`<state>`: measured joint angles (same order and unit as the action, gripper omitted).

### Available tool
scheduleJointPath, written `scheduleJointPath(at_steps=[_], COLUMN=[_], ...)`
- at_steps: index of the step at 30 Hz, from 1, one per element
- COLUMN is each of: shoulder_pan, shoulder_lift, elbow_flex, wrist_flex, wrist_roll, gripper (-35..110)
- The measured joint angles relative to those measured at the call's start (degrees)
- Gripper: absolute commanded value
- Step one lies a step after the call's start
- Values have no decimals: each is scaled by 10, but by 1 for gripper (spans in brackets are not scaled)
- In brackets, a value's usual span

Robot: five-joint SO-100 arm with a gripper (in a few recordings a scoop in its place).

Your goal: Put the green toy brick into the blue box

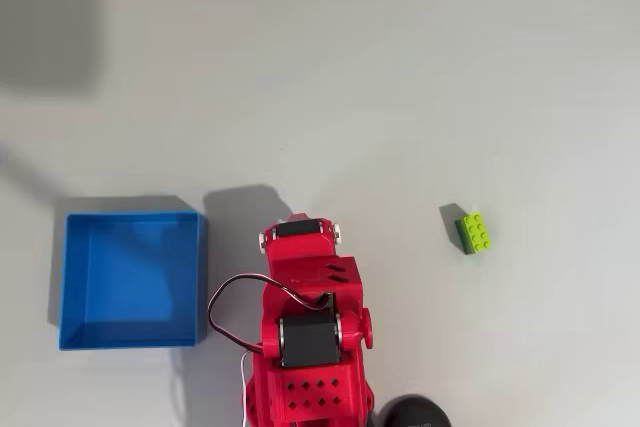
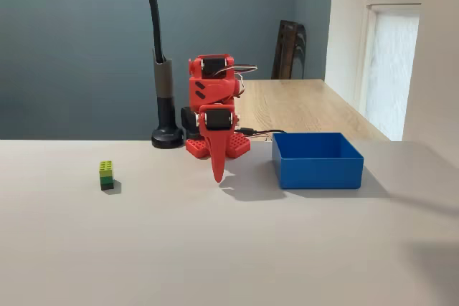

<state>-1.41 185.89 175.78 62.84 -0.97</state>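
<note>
I am a red arm (image 1: 305, 337) folded up at the near edge of a pale grey surface (image 1: 400, 77) in the overhead view. My pincer (image 2: 217, 170) slants down in front of my base in the fixed view, its tip just above the surface. The two fingers lie pressed together into a single point, clenched on nothing.

The green toy brick (image 1: 473, 232) lies on the surface to the right of me in the overhead view, well apart from my pincer. In the fixed view the same brick (image 2: 106, 175) sits to the left, resting on its base with the studs facing up. Nothing touches it.

The blue box (image 1: 130, 279) sits on the opposite side of me, just beside my base, to the left in the overhead view. In the fixed view the box (image 2: 316, 160) stands to the right. It is a shallow open tray, and its inside looks empty.

Behind me in the fixed view, a black lamp stand (image 2: 166, 105) rises from a round foot, and a wooden table (image 2: 301, 105) runs back toward a window.

I judge that the task has not begun: I am at rest, and the brick is untouched. The next move calls for swinging toward the brick, spreading my fingers, and lowering them around its narrow sides before lifting.
</note>
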Motion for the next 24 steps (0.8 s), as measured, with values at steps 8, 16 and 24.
scheduleJointPath(at_steps=[8,16,24], shoulder_pan=[0,0,19], shoulder_lift=[0,0,-97], elbow_flex=[0,-29,-138], wrist_flex=[-18,-19,-17], wrist_roll=[3,15,34], gripper=[0,0,0])
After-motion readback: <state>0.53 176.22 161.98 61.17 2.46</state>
